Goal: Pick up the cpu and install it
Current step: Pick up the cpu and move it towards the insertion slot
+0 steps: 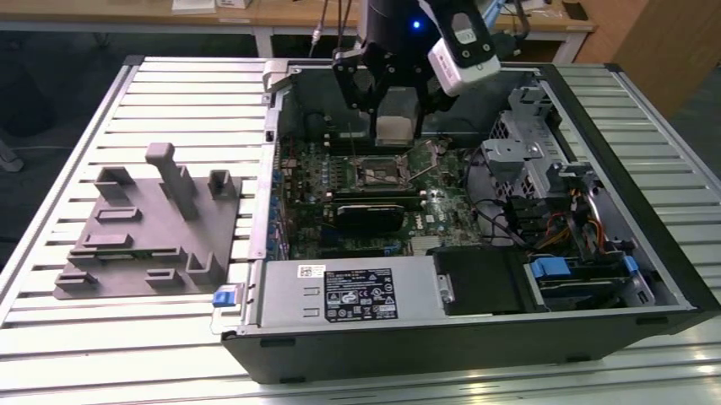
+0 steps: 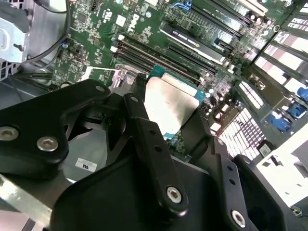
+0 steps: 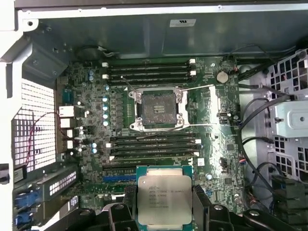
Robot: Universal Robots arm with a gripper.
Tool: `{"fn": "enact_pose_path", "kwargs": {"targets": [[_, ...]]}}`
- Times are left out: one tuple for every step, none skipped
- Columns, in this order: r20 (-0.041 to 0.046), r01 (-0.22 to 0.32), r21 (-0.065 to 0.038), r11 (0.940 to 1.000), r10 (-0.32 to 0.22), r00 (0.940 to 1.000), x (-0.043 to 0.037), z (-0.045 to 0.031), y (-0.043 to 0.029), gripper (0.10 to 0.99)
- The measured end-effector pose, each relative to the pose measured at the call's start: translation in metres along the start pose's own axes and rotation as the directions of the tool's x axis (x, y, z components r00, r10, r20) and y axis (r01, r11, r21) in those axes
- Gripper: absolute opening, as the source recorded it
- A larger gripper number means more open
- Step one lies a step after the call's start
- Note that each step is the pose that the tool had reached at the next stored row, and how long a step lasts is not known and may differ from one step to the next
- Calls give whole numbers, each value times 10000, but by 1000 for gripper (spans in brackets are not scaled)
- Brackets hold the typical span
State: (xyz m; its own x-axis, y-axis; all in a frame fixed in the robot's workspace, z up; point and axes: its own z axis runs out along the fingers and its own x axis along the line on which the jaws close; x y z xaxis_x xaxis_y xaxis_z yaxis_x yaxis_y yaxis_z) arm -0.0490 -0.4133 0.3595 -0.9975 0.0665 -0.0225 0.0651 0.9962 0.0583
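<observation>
My gripper (image 1: 397,133) hangs inside the open computer case, shut on the cpu (image 1: 396,126), a flat square chip with a silvery top. In both wrist views the cpu (image 3: 164,199) (image 2: 169,102) sits between the two black fingers (image 3: 201,208), clear of the board. The open motherboard socket (image 3: 158,109), a silvery frame with its metal lever arms swung out, lies on the green board beyond the chip. In the exterior view the socket (image 1: 379,172) is just below and in front of the gripper.
The case (image 1: 474,337) lies on its side on a slatted white table (image 1: 169,93). A grey plastic fixture block (image 1: 152,224) stands at the exterior view's left. Memory slots (image 3: 154,144), cables (image 3: 260,115) and drive cages (image 1: 552,177) surround the socket.
</observation>
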Motion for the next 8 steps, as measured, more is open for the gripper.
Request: {"fn": "enact_pose_path", "kwargs": {"targets": [[0, 0, 2, 10000, 0, 10000, 0, 18, -1, 541], [0, 0, 4, 10000, 0, 10000, 1, 36, -2, 541], [0, 0, 4, 10000, 0, 10000, 1, 54, -3, 541], [0, -1, 4, 10000, 1, 10000, 1, 73, -4, 541], [1, -1, 5, 10000, 1, 10000, 2, 90, -5, 541], [0, -1, 5, 10000, 1, 10000, 2, 109, -6, 541], [0, 0, 6, 10000, 0, 10000, 2, 127, -7, 541], [1, 0, 5, 10000, 0, 10000, 2, 146, -8, 541]]}}
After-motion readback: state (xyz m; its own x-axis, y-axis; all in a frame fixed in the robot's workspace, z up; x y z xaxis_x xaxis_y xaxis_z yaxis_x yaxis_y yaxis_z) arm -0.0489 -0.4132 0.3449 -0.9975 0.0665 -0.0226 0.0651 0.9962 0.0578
